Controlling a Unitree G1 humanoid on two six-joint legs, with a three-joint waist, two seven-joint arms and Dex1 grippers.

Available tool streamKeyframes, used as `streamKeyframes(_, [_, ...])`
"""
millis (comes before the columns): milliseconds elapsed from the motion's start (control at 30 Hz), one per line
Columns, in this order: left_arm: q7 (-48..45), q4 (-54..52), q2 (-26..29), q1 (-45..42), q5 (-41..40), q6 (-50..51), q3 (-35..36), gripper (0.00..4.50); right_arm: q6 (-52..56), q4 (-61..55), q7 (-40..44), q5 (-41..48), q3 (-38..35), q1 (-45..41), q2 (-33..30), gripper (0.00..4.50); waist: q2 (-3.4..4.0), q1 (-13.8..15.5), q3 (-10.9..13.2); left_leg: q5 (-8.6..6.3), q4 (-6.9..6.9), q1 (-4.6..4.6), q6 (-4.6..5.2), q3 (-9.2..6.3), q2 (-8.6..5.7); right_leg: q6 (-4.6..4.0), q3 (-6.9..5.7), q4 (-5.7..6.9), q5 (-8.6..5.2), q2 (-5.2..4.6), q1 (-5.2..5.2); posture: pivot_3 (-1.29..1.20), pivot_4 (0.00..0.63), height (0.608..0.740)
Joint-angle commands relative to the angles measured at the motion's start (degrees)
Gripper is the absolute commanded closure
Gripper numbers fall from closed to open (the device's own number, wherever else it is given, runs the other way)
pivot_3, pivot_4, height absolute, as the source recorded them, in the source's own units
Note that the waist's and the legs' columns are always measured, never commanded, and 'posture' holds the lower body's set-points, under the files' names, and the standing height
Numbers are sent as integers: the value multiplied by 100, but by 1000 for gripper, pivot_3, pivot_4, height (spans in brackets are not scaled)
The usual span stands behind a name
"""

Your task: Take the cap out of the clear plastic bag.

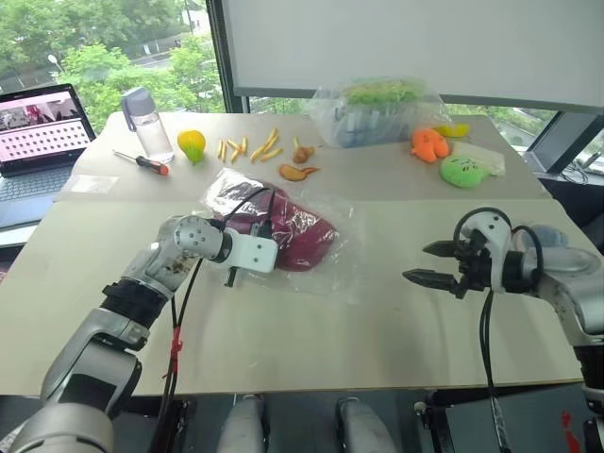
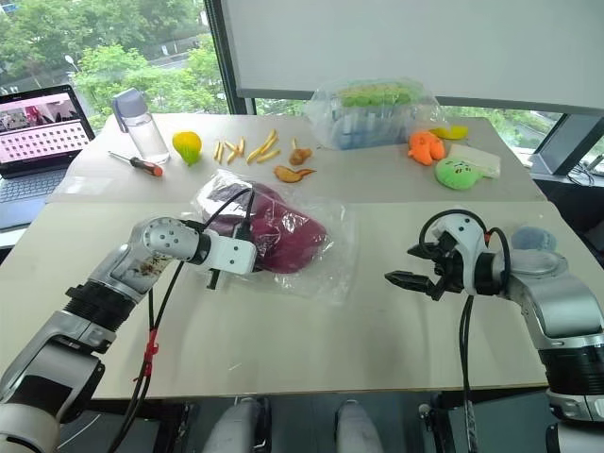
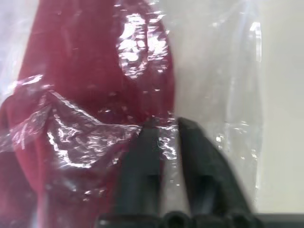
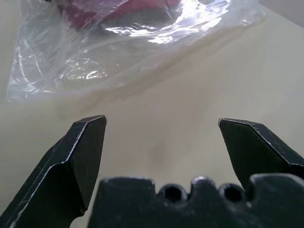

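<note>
Cap (image 1: 300,238) sits inside the clear plastic bag (image 1: 342,247), mid-desk (image 1: 396,321), just ahead of my left arm. Maroon fabric, crown up as far as I can tell; brim orientation unclear through the glare. I can't see where the bag's mouth is.

Left tool (image 3: 164,128) is pinched shut at the near-left edge of the bag. In the wrist view the fingers (image 3: 142,161) meet over wrinkled film with red fabric right behind it. I read it as gripping the plastic, possibly a fold of cap too; can't separate the two.

Right tool (image 1: 436,263) is spread wide, empty, hovering over bare desk well to the right of the bag. Its wrist view shows the bag's right edge ahead and nothing between the jaws.

Handling, my judgement:
- Cap: light, soft, collapses under a pinch. Brim or crown seam is the stiffest place to take hold.
- Bag: thin, slick, crinkly. Will slide on the desk and cling to the fabric, so it needs anchoring.
- Plan: one tool holds film only, the other goes in through the opening for the cap. If the left has both layers, pulling just drags the whole bundle.

Behind it: laptop (image 1: 38,127), water bottle (image 1: 146,123), screwdriver (image 1: 142,162), toy food, a second bulgy bag (image 1: 377,111). Some close together.
</note>
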Motion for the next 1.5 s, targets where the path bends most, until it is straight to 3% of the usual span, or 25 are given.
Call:
streamKeyframes(33, [-238, -120, 73, -194, -203, -104, 183, 4447, -59, -250, 100, 233, -208, -211, 26, 0, 0, 1, 0, 0, 0, 0, 0, 0, 0, 1, 0, 0, -1, 0, 0, 0, 150, 739])
streamKeyframes(267, [-564, -278, 179, -553, -683, 160, 622, 4447, 9, -421, 159, 585, -269, -475, 193, 0, -1, -2, 0, 0, 2, -1, 0, -1, 0, 0, 1, 13, -3, 0, -5, 0, 150, 739])
streamKeyframes(500, [-1135, -1251, 528, -423, -1458, 1345, 1078, 4447, -56, -225, 196, 517, -37, -676, 305, 0, 0, -11, 0, 0, 2, -2, 0, -3, 0, 6, 1, 27, -5, 2, -7, 0, 150, 739])
streamKeyframes(633, [-1441, -2085, 975, 70, -1722, 1977, 1178, 3548, -98, -95, 269, 459, 159, -855, 454, 0, 0, -80, 0, 0, 3, 1, 0, -2, 1, 13, 2, 31, -11, 2, -8, 0, 150, 739])
streamKeyframes(833, [-1871, -3274, 1854, 821, -2131, 2907, 1360, 1469, -183, 131, 431, 363, 451, -1165, 681, 0, 0, -48, 1, 0, 3, 1, 0, -4, 2, -6, 2, 38, -22, 3, -12, 0, 150, 739])
streamKeyframes(933, [-1983, -3686, 2441, 1340, -1808, 2996, 1181, 511, -221, 250, 486, 304, 589, -1301, 799, 0, 0, -54, 0, 0, 2, 1, 0, -3, 2, -13, 2, 38, -27, 3, -15, 0, 150, 739])
streamKeyframes(1000, [-1680, -3747, 2306, 1391, -1636, 2942, 1074, 55, -256, 324, 464, 239, 643, -1353, 866, 0, 0, -23, 0, 0, -1, 3, -1, -2, 3, -19, 1, 41, -30, 3, -16, 0, 150, 739])
streamKeyframes(1233, [-549, -3558, 1295, 1174, -641, 2598, 485, 55, -154, 99, 383, 237, 513, -1163, 840, 0, -3, 72, 2, 0, 4, -2, -1, -1, 1, -21, 0, 40, -30, 0, -13, 0, 150, 739])
streamKeyframes(1500, [214, -2954, 818, 1170, 464, 1874, -112, 55, 97, -392, 136, 384, 150, -708, 665, 0, -2, 32, 1, 0, 5, 0, 0, -2, 2, -20, 0, 46, -29, 2, -14, 0, 150, 739])
